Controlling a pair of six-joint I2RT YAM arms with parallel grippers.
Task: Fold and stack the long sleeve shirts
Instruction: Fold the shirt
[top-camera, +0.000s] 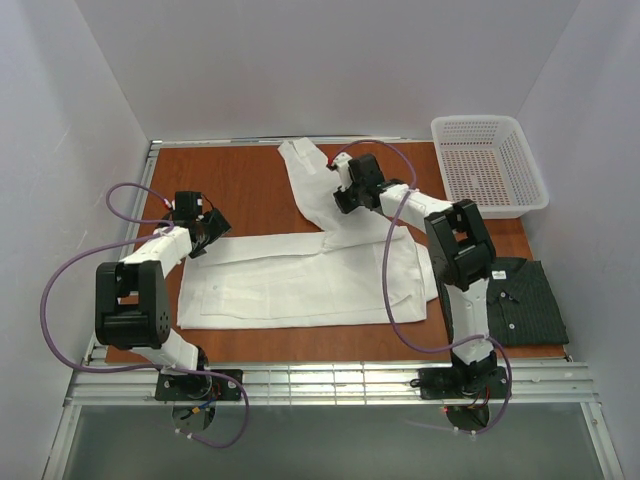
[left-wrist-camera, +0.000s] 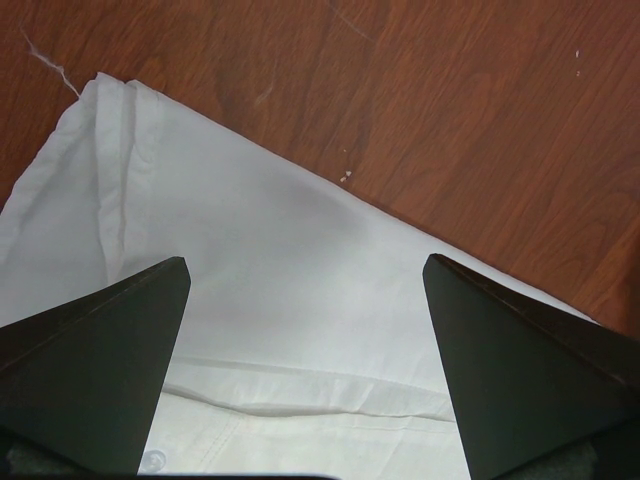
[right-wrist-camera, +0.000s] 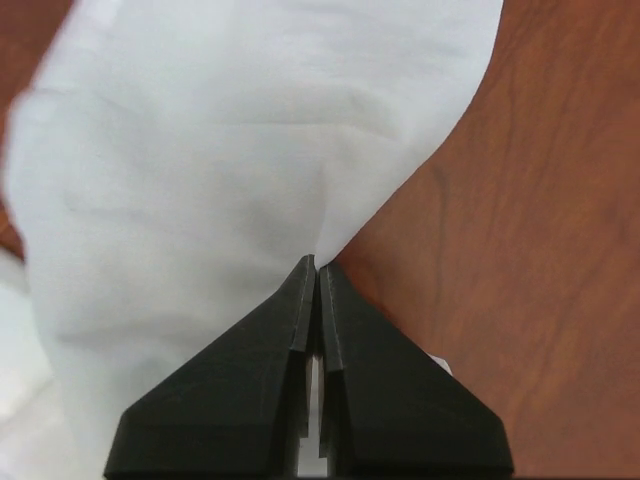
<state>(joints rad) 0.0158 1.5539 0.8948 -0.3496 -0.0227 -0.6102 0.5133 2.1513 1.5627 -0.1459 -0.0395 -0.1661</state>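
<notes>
- The white shirt (top-camera: 300, 280) lies spread across the middle of the table (top-camera: 240, 190), its sleeve (top-camera: 305, 175) stretching toward the far edge.
- The right gripper (right-wrist-camera: 316, 265) is pinched closed on that sleeve's edge.
- The left gripper (left-wrist-camera: 305, 275) hovers wide open over the shirt's left corner.
- The dark shirt (top-camera: 525, 300) lies folded at the near right.
- The basket (top-camera: 490, 165) sits at the far right.

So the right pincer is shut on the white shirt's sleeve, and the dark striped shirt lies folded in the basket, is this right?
Not in the basket: the top view shows the dark striped shirt folded on the table. The right pincer is shut on the white shirt's sleeve.
</notes>
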